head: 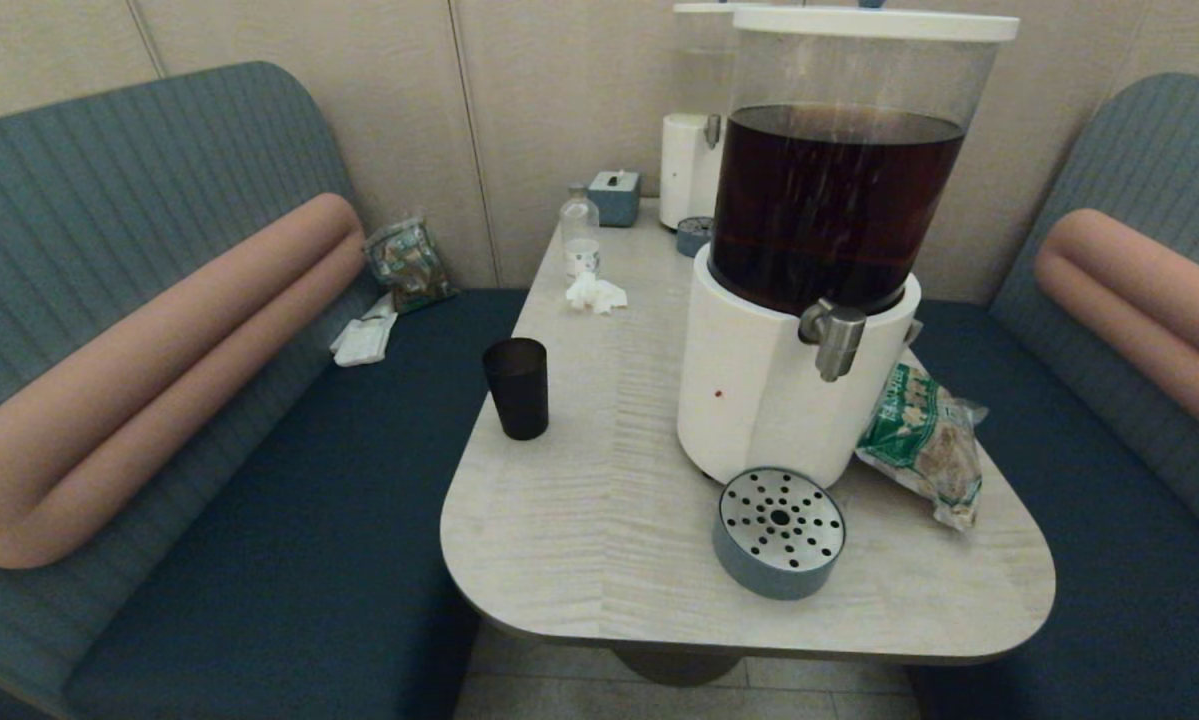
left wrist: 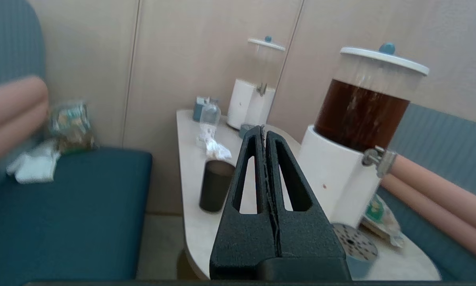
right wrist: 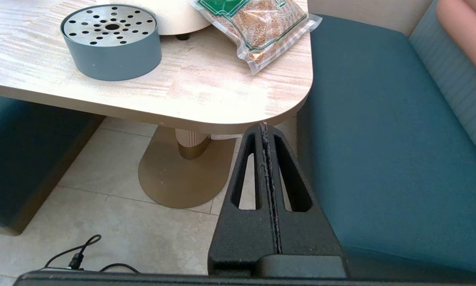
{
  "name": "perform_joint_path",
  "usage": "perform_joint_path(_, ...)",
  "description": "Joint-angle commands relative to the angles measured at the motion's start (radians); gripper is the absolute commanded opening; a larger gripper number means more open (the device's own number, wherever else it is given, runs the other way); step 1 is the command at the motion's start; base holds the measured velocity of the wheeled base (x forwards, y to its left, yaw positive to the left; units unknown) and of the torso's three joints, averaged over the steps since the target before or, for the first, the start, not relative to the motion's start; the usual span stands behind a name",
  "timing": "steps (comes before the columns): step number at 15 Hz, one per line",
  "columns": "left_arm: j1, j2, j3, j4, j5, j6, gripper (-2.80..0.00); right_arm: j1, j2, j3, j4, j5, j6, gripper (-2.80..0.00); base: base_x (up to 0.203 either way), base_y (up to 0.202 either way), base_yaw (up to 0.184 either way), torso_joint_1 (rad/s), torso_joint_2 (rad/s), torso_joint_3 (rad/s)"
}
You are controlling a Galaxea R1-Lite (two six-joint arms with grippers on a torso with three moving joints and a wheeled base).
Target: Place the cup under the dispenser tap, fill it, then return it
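Note:
The dark smoky cup [head: 517, 387] stands upright on the left side of the table [head: 599, 520], also seen as the cup [left wrist: 215, 185] in the left wrist view. The silver dispenser tap [head: 835, 338] juts from the white-based dispenser [head: 759, 400] with its brown tank; below it sits a round grey drip tray [head: 779, 531]. My left gripper [left wrist: 264, 129] is shut and empty, held off the table's near-left edge, short of the cup. My right gripper [right wrist: 264, 125] is shut and empty, low beside the table's near-right corner. Neither arm shows in the head view.
A green snack bag [head: 924, 440] lies right of the dispenser. A clear bottle [head: 580, 236], crumpled tissue [head: 595, 293], a tissue box [head: 615, 196] and a second white dispenser [head: 689, 170] stand at the far end. Blue benches [head: 289, 520] flank the table.

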Motion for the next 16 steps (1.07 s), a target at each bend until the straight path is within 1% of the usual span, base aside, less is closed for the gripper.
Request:
perform_joint_path(1,-0.018,-0.093,-0.006,0.092,0.010,0.004,-2.80,0.000,-0.001,0.002,0.000,0.001,-0.001,-2.80,0.000,0.000,0.000,0.000,0.00,0.000)
perform_joint_path(2,-0.018,-0.134,0.008,0.128,0.014,0.030,-2.80,0.000,-0.001,0.000,0.000,0.001,-0.001,-2.80,0.000,0.000,0.000,0.000,0.00,0.000)
perform_joint_path(3,-0.019,-0.174,0.030,0.167,0.023,0.092,-2.80,0.000,-0.001,0.002,0.000,0.001,-0.001,-2.80,0.000,0.000,0.000,0.000,0.00,0.000)
perform_joint_path(4,-0.020,-0.220,0.052,0.220,0.049,0.163,-2.80,0.000,-0.001,0.002,0.000,0.001,-0.001,-2.80,0.000,0.000,0.000,0.000,0.00,0.000)
perform_joint_path(5,-0.020,-0.251,0.077,0.287,0.092,0.254,-2.80,0.000,-0.001,0.002,0.000,0.001,-0.001,-2.80,0.000,0.000,0.000,0.000,0.00,0.000)
perform_joint_path(6,-0.020,-0.262,0.115,0.325,0.147,0.322,-2.80,0.000,-0.001,0.002,0.000,0.001,-0.001,-2.80,0.000,0.000,0.000,0.000,0.00,0.000)
perform_joint_path(8,-0.019,-0.265,0.205,0.350,0.194,0.388,-2.80,0.000,-0.001,0.001,0.000,0.001,-0.001,-2.80,0.000,0.000,0.000,0.000,0.00,0.000)
perform_joint_path(9,-0.019,-0.265,0.227,0.402,0.235,0.413,-2.80,0.000,-0.001,0.002,0.000,0.001,-0.001,-2.80,0.000,0.000,0.000,0.000,0.00,0.000)
perform_joint_path(10,-0.020,-0.266,0.223,0.457,0.267,0.420,-2.80,0.000,-0.001,0.002,0.000,0.001,-0.001,-2.80,0.000,0.000,0.000,0.000,0.00,0.000)
perform_joint_path(11,-0.019,-0.266,0.222,0.470,0.267,0.421,-2.80,0.000,-0.001,0.002,0.000,0.001,-0.001,-2.80,0.000,0.000,0.000,0.000,0.00,0.000)
perform_joint_path(13,-0.019,-0.266,0.219,0.497,0.250,0.430,-2.80,0.000,-0.001,0.000,0.000,0.001,-0.001,-2.80,0.000,0.000,0.000,0.000,0.00,0.000)
perform_joint_path(14,-0.020,-0.266,0.219,0.543,0.203,0.426,-2.80,0.000,-0.001,0.002,0.000,0.001,-0.001,-2.80,0.000,0.000,0.000,0.000,0.00,0.000)
perform_joint_path(15,-0.020,-0.266,0.205,0.600,0.196,0.421,-2.80,0.000,-0.001,0.002,0.000,0.001,-0.001,-2.80,0.000,0.000,0.000,0.000,0.00,0.000)
perform_joint_path(16,-0.020,-0.266,0.204,0.602,0.196,0.416,-2.80,0.000,-0.001,0.000,0.000,0.001,-0.001,-2.80,0.000,0.000,0.000,0.000,0.00,0.000)
